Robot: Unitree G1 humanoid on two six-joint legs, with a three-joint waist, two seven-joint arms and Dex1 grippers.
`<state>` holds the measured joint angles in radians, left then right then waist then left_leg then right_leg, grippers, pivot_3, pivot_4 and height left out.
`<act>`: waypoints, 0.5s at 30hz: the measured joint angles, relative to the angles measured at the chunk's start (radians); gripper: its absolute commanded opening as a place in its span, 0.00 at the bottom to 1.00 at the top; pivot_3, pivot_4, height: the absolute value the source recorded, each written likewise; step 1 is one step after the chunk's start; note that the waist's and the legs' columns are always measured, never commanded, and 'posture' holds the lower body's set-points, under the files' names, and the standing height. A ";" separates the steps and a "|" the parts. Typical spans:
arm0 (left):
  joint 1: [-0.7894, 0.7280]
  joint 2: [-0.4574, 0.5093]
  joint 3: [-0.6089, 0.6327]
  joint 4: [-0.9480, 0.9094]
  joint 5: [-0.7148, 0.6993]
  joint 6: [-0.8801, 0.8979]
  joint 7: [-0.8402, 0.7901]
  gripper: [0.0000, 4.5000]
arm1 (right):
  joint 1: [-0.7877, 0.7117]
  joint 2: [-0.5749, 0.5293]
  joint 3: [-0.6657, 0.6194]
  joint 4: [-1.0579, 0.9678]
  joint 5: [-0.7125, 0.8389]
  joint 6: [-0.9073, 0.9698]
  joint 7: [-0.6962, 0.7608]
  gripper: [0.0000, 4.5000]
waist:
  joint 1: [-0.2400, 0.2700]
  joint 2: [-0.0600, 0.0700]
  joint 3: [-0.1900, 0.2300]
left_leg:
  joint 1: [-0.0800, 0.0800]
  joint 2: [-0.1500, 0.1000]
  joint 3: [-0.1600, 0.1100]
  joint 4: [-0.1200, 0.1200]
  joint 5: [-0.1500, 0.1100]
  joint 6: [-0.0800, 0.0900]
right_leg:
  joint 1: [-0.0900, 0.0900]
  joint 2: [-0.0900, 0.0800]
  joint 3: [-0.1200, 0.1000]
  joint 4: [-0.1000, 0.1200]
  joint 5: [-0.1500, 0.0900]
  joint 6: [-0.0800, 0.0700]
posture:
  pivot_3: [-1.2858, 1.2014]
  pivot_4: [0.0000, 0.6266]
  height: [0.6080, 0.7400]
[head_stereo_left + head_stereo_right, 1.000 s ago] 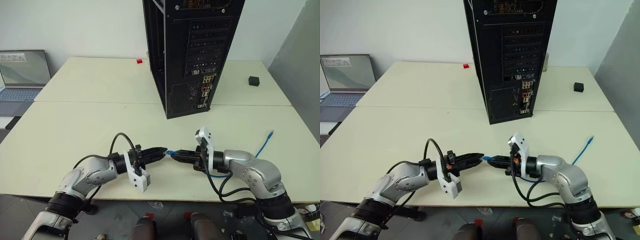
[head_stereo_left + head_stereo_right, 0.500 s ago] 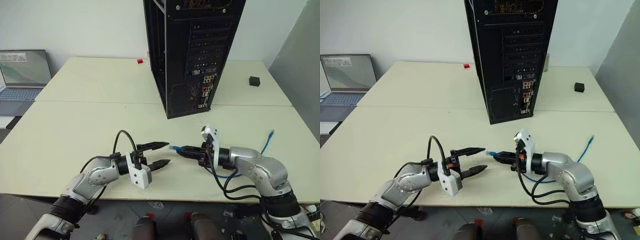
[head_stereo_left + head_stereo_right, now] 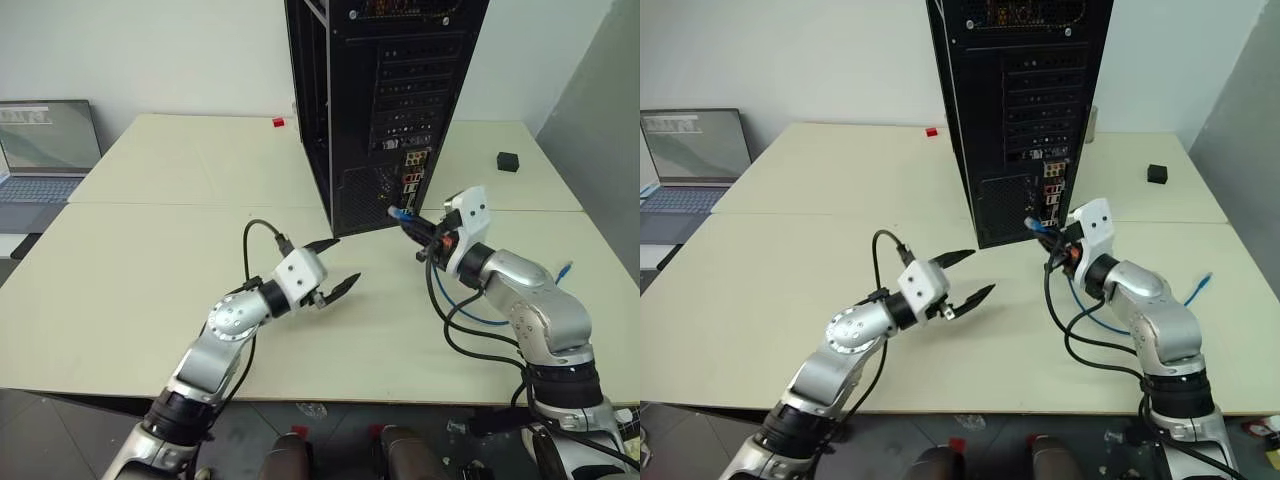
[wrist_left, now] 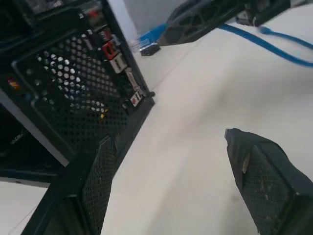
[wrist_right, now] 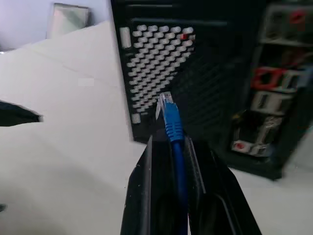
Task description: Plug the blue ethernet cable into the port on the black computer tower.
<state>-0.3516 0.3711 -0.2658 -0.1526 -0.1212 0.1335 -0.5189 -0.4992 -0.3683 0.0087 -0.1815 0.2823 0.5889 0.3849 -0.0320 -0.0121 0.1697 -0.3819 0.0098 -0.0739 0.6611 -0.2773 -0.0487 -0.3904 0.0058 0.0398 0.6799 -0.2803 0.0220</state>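
Note:
The black computer tower point(image 3: 380, 100) stands upright at the middle of the table, its rear panel facing me. The port lies within the cluster of small coloured connectors point(image 3: 410, 186) low on that panel; I cannot pick it out. My right gripper point(image 3: 410, 226) is shut on the blue ethernet cable point(image 5: 176, 147) just behind its clear plug point(image 5: 165, 104). The plug hovers a short way in front of the connectors, apart from them. The rest of the cable point(image 3: 470, 316) loops over the table to its far end point(image 3: 567, 268). My left gripper point(image 3: 340, 265) hangs open and empty, left of the tower's base.
A laptop point(image 3: 45, 145) sits at the far left. A small black cube point(image 3: 508, 161) lies on the table right of the tower, and a small red object point(image 3: 279, 123) behind it to the left. The table's front edge point(image 3: 330, 398) runs under both forearms.
My left gripper opened, let go of the cable's plug, rolled and rose toward the tower. My right gripper carried the plug end up and forward to just in front of the tower's connectors.

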 measured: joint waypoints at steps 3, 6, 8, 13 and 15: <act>-0.062 -0.091 0.004 -0.014 -0.012 0.150 0.064 0.81 | -0.048 0.038 0.015 0.066 -0.083 -0.061 -0.082 0.00 | 0.000 0.000 0.000 | 0.000 0.000 0.000 0.000 0.000 0.000 | 0.000 0.000 0.001 0.000 0.001 -0.002 | 0.52 0.24 1.00; -0.112 -0.166 0.037 -0.015 -0.016 0.260 0.136 0.81 | -0.092 0.068 0.012 0.138 -0.127 -0.089 -0.142 0.00 | -0.001 0.000 0.000 | 0.000 0.000 0.000 0.000 0.000 0.000 | 0.000 0.000 0.001 0.000 0.002 -0.004 | 0.52 0.24 1.00; -0.136 -0.187 0.048 -0.016 -0.016 0.310 0.164 0.81 | -0.116 0.086 0.011 0.182 -0.149 -0.110 -0.171 0.00 | -0.001 0.000 0.000 | 0.000 0.000 0.000 -0.001 0.000 0.000 | -0.001 0.001 0.002 0.000 0.002 -0.004 | 0.52 0.24 1.00; -0.148 -0.209 0.071 -0.021 -0.016 0.391 0.199 0.81 | -0.144 0.103 0.009 0.254 -0.177 -0.137 -0.196 0.00 | 0.000 0.000 0.000 | 0.000 0.000 0.000 -0.001 0.000 0.000 | -0.001 0.000 0.002 0.000 0.002 -0.004 | 0.52 0.24 1.00; -0.156 -0.212 0.079 -0.028 -0.015 0.409 0.204 0.81 | -0.145 0.109 0.005 0.272 -0.181 -0.141 -0.197 0.00 | 0.000 0.000 0.000 | 0.000 0.000 0.000 -0.001 0.000 0.000 | 0.000 0.000 0.002 0.000 0.002 -0.004 | 0.52 0.24 1.00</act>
<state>-0.5079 0.1591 -0.1864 -0.1809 -0.1366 0.5424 -0.3150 -0.6440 -0.2596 0.0141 0.0907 0.1017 0.4478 0.1883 -0.0318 -0.0120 0.1698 -0.3821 0.0099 -0.0735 0.6606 -0.2770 -0.0492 -0.3909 0.0056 0.0418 0.6799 -0.2779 0.0177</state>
